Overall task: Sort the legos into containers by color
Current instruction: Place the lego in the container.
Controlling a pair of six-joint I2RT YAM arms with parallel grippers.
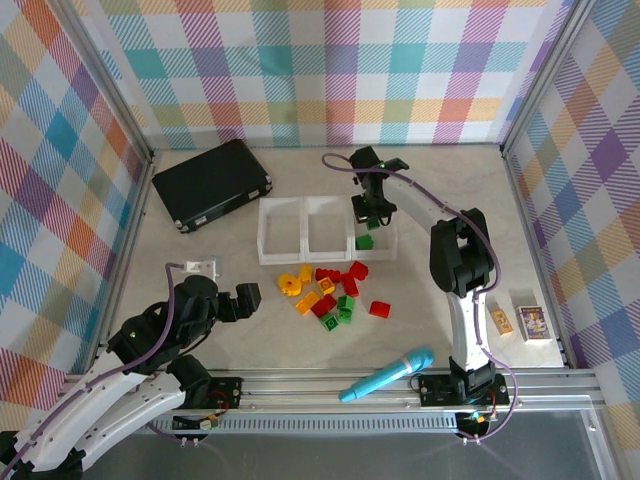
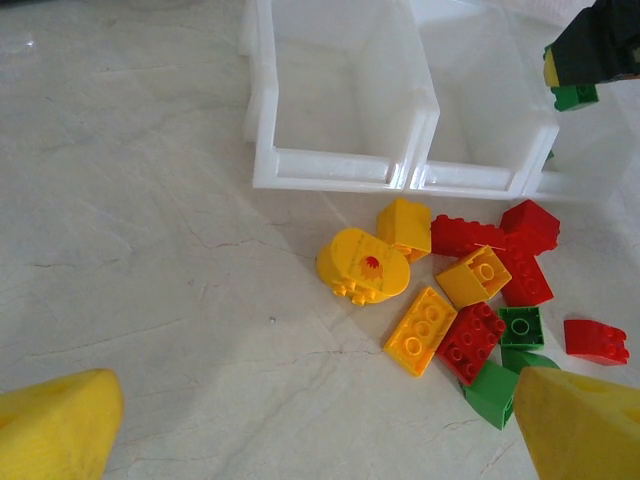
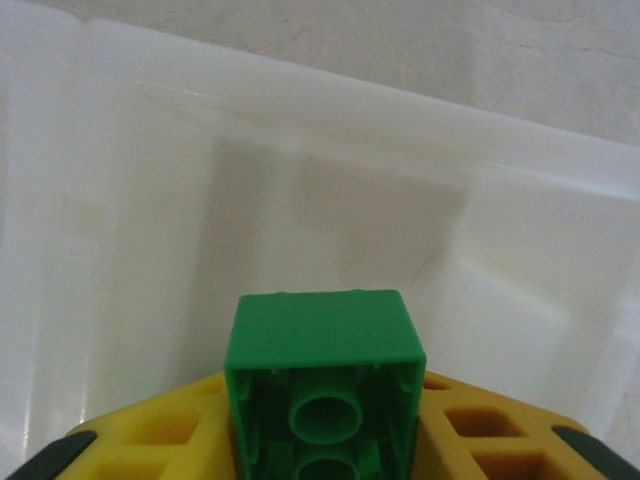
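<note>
Three clear containers point(image 1: 283, 232) stand joined in a row mid-table; in the left wrist view their near wall point(image 2: 330, 168) is white. My right gripper point(image 1: 373, 208) hangs over the rightmost one, opening around a green lego point(image 3: 322, 340) between its yellow fingers point(image 3: 150, 430), with the tray floor point(image 3: 200, 200) below. Another green brick point(image 1: 365, 241) lies in that tray. A pile of red, green and yellow legos point(image 1: 326, 290) sits in front of the trays, among them a round yellow piece point(image 2: 363, 265). My left gripper point(image 1: 241, 300) stands open left of the pile, its fingertips point(image 2: 50, 425) wide apart.
A black flat case point(image 1: 212, 182) lies at the back left. A teal microphone toy point(image 1: 388, 374) rests near the front edge. Two small boxes point(image 1: 531, 322) sit at the right wall, and a small white object point(image 1: 203, 267) lies near my left arm. Checked walls enclose the table.
</note>
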